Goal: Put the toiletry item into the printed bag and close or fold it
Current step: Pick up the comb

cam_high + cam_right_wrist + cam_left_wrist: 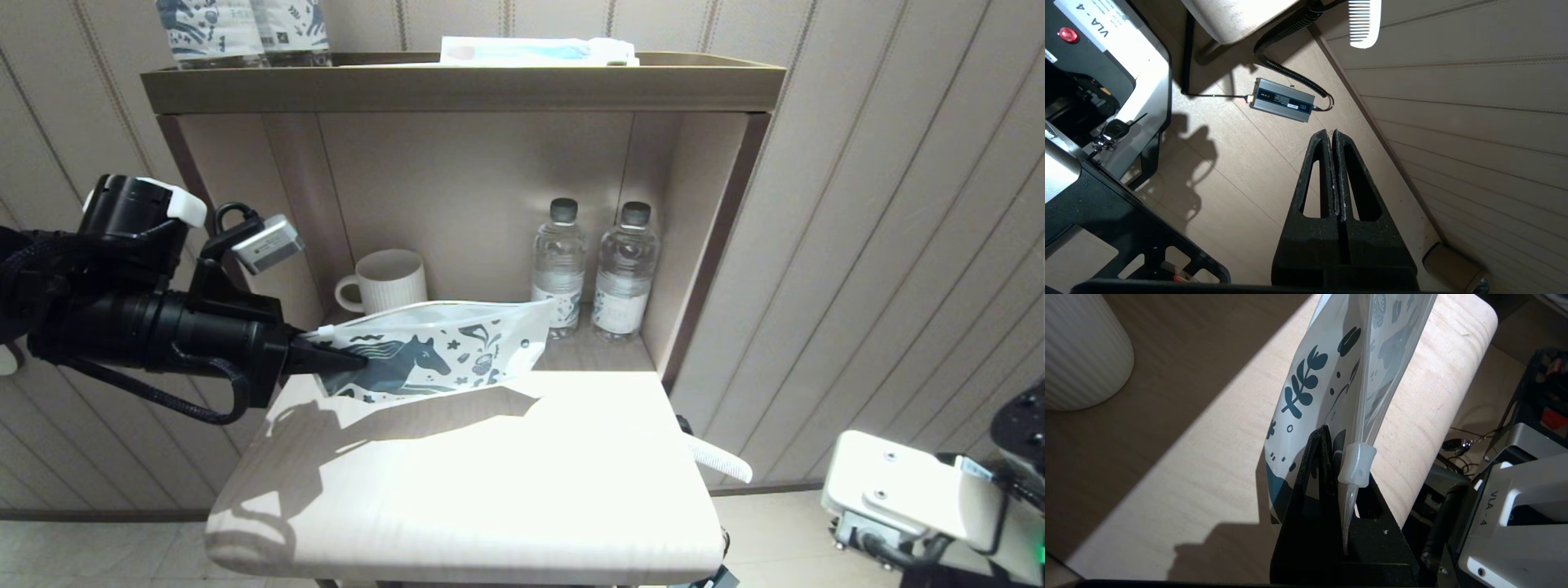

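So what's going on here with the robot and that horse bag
The left tool is shut on one end of the printed bag, holding it up above the table in front of the shelf. The white comb is not in the bag; it sticks out past the table's right edge. The right tool is shut on nothing, low beside the table on the right, over the floor. So nothing has been packed so far.
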Available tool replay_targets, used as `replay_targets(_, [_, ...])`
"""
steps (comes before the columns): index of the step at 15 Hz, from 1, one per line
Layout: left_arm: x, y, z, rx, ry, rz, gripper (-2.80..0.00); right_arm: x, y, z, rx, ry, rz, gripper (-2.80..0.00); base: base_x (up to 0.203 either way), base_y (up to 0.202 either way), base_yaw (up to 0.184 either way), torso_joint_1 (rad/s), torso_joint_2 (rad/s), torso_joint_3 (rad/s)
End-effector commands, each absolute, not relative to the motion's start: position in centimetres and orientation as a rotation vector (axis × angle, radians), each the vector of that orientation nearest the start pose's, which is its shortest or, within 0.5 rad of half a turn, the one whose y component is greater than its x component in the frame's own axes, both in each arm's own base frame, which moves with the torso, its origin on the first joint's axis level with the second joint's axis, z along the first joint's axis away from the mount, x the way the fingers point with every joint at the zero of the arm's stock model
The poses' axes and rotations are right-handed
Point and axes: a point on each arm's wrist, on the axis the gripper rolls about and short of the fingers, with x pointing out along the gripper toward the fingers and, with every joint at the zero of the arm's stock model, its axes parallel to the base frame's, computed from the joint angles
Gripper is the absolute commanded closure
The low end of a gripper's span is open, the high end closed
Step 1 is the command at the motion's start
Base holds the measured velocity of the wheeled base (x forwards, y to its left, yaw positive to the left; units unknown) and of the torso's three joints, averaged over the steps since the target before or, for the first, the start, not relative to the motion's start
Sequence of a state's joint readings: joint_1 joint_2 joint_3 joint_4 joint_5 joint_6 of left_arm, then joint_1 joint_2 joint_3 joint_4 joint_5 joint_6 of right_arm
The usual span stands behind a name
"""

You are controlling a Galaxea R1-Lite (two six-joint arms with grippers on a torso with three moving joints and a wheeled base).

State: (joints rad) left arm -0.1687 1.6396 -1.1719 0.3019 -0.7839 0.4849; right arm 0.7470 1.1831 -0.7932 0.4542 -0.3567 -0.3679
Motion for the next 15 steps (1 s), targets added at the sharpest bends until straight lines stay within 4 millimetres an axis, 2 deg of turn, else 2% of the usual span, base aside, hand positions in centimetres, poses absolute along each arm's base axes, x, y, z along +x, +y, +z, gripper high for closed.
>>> replay_targets(1, [27.4,-6.3,22.0,0.185,0.520,-1.064,0.00,11.7,9.9,19.9,-0.823,0.694,0.513,0.00,0.000,0.000,0.000,0.000,0.00,0.000])
replay_targets(5, [27.4,-6.3,22.0,0.188,0.518,-1.063,0.00,12.4,10.8,20.2,-0.823,0.654,0.489,0.00,0.000,0.000,0.000,0.000,0.00,0.000])
replay_targets(6, [27.4,-6.3,21.9,0.187,0.520,-1.063,0.00,12.5,10.9,20.1,-0.830,0.657,0.491,-2.80,0.000,0.000,0.000,0.000,0.00,0.000])
replay_targets(11, [27.4,-6.3,21.9,0.187,0.520,-1.063,0.00,12.7,11.4,19.8,-0.851,0.669,0.510,-2.80,0.000,0.000,0.000,0.000,0.00,0.000])
replay_targets(15, [27.4,-6.3,21.8,0.186,0.522,-1.064,0.00,13.6,12.2,18.5,-0.894,0.730,0.496,-2.80,0.000,0.000,0.000,0.000,0.00,0.000])
